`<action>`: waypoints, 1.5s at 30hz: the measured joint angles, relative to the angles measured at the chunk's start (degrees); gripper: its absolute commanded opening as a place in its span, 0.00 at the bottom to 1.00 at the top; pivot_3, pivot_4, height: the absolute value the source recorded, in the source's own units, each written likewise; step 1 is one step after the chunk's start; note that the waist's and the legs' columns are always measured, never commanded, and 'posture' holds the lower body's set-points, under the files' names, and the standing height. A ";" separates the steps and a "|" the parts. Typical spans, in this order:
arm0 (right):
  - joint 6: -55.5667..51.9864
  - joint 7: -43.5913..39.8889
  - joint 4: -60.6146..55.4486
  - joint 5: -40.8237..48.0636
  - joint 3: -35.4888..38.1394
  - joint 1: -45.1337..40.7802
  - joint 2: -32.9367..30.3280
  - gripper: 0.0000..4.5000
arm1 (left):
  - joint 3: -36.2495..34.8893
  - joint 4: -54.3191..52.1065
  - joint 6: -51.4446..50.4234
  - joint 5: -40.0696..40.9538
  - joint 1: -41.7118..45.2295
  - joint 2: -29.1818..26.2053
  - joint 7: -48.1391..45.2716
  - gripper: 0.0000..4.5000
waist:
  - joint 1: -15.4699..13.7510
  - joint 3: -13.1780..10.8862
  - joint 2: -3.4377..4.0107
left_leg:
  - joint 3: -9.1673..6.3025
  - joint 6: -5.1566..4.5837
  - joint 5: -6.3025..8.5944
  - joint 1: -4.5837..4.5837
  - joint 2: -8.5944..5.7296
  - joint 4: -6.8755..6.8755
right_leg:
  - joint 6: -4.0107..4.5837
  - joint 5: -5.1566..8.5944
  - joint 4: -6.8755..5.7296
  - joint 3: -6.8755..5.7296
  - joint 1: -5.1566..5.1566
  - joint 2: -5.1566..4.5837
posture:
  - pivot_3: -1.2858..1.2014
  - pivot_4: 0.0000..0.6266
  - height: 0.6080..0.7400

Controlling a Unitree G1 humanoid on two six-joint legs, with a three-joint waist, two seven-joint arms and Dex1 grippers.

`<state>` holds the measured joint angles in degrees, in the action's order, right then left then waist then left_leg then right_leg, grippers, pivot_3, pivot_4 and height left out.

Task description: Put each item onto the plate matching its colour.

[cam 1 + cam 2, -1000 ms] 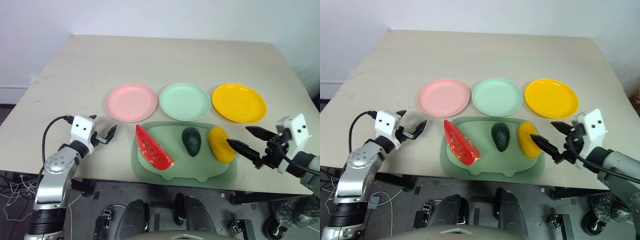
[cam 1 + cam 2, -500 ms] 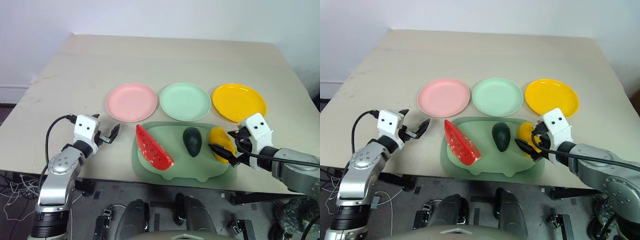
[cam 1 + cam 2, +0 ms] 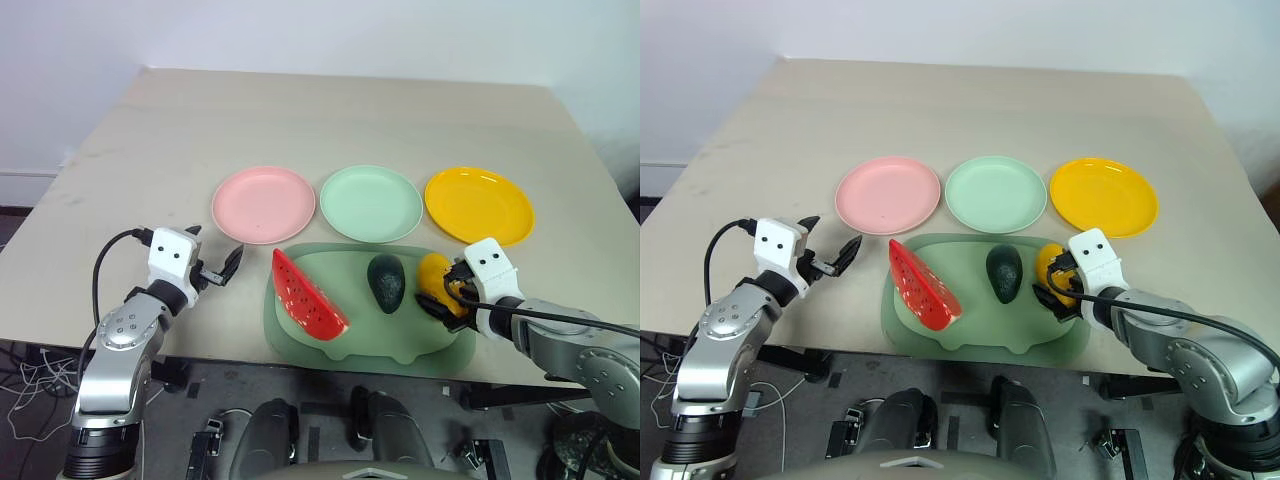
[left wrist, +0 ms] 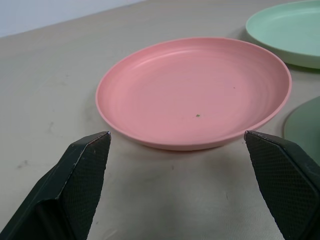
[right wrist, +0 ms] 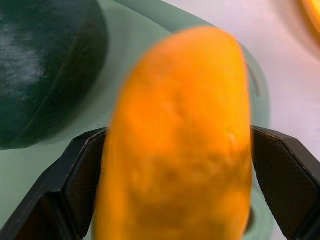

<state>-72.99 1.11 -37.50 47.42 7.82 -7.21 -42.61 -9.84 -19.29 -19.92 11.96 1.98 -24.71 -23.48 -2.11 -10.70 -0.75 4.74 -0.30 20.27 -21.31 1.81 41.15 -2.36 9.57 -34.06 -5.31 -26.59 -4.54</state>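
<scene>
nothing is plated yet: watermelon wedge point(image 3: 307, 296), avocado point(image 3: 384, 282) and yellow fruit point(image 3: 437, 281) lie on the mat point(image 3: 400, 340), lower centre. right hand point(image 3: 447, 293) is open around the yellow fruit, about to close on it; left hand point(image 3: 224, 267) spread, holding nothing.

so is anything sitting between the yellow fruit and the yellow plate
Nothing visible does. The yellow fruit lies on the green mat with the right gripper around it, and only bare table separates the mat's edge from the yellow plate.
</scene>
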 measured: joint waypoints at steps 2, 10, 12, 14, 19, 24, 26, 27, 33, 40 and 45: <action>0.22 -0.73 0.33 -1.11 0.10 -0.44 0.17 0.69 | 0.00 0.00 -0.04 0.02 0.02 0.00 0.03 1.00 | 0.00 0.00 0.00 | 0.00 0.00 0.00 0.00 0.00 0.00 | 0.00 0.00 0.00 0.00 0.00 0.00 | 0.52 0.24 1.00; 6.88 -10.05 8.63 -6.39 1.95 -11.25 -5.35 0.69 | -0.01 -0.76 -1.01 0.02 0.19 0.23 0.77 1.00 | 0.35 -0.01 0.01 | 0.04 0.00 0.00 0.01 -0.01 0.03 | 0.07 0.04 0.01 0.02 -0.01 0.00 | 0.52 0.24 1.00; 11.70 -11.30 16.03 -12.00 0.75 -16.08 -7.13 0.69 | 0.00 -1.41 -1.04 0.01 0.52 0.44 1.13 1.00 | 0.36 0.00 -0.01 | -0.01 0.00 0.00 -0.01 -0.06 -0.01 | 0.07 0.05 0.01 -0.02 0.00 0.02 | 0.52 0.24 1.00; 17.05 -12.73 25.09 -17.71 -3.01 -20.48 -6.79 0.69 | -0.09 -1.57 -1.12 -0.02 0.42 0.48 1.41 1.00 | 0.52 0.00 -0.02 | 0.02 0.00 0.00 0.00 -0.09 -0.04 | -0.08 -0.04 0.03 -0.03 -0.01 0.05 | 0.52 0.24 1.00; 28.87 -17.92 48.44 -28.24 -11.04 -28.85 -2.23 0.69 | 0.13 -1.77 -1.02 -0.06 0.99 1.13 1.95 1.00 | 1.45 -0.01 0.00 | 0.05 -0.02 -0.01 -0.06 -0.10 -0.05 | -0.09 -0.06 0.03 -0.02 -0.05 0.04 | 0.52 0.24 1.00; 38.35 -21.91 63.64 -34.63 -12.41 -33.91 0.02 0.85 | 0.07 -1.77 -0.87 -0.09 0.97 1.25 2.40 1.00 | 1.53 -0.02 0.01 | 0.09 -0.02 -0.01 -0.05 -0.07 -0.05 | -0.10 -0.07 0.01 -0.01 -0.07 0.03 | 0.52 0.24 1.00; 40.67 -23.66 65.73 -36.24 -12.42 -34.84 0.38 0.99 | 0.07 -1.78 -0.78 -0.09 0.67 1.44 2.62 1.00 | 1.54 -0.02 0.02 | 0.09 -0.02 -0.01 -0.05 -0.03 -0.06 | -0.10 -0.07 0.00 -0.01 -0.07 0.02 | 0.52 0.24 1.00; 41.32 -24.51 65.78 -36.83 -12.41 -34.91 0.41 0.99 | 0.08 -1.78 -0.75 -0.09 0.45 1.70 2.68 1.00 | 1.54 -0.02 0.02 | 0.09 -0.02 -0.01 -0.05 -0.03 -0.06 | -0.10 -0.07 0.00 0.00 -0.07 0.02 | 0.52 0.24 1.00; 43.95 -27.42 53.83 -39.64 -11.05 -28.74 -1.87 0.99 | 0.12 -2.00 -0.48 -0.13 -0.61 2.23 2.63 1.00 | 1.25 -0.02 0.03 | 0.04 -0.01 -0.01 -0.07 -0.01 -0.05 | -0.11 -0.07 -0.03 -0.03 -0.08 -0.02 | 0.52 0.24 1.00; 31.44 -37.25 18.35 -18.34 4.89 -11.19 -4.70 0.99 | 0.15 -1.46 0.10 -0.16 0.10 1.79 2.06 1.00 | 1.50 -0.02 0.03 | -0.04 -0.01 0.00 0.02 0.09 -0.06 | -0.10 -0.07 -0.04 -0.06 -0.02 0.05 | 0.52 0.24 1.00; 14.98 -30.66 -0.24 5.00 6.84 -5.34 2.75 0.99 | 1.45 -0.31 0.46 -0.15 1.09 1.70 0.88 1.00 | 1.47 -0.01 0.03 | -0.03 0.00 0.00 0.04 0.06 -0.05 | -0.08 -0.06 -0.04 -0.06 0.01 -0.01 | 0.52 0.24 1.00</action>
<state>-58.01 -29.55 -37.74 52.42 14.67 -12.54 -39.86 -8.39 -19.60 -19.46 11.81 3.07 -23.01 -22.60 -0.64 -10.71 -0.72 4.71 -0.30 20.28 -21.27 1.87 41.10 -2.43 9.51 -34.10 -5.37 -26.58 -4.55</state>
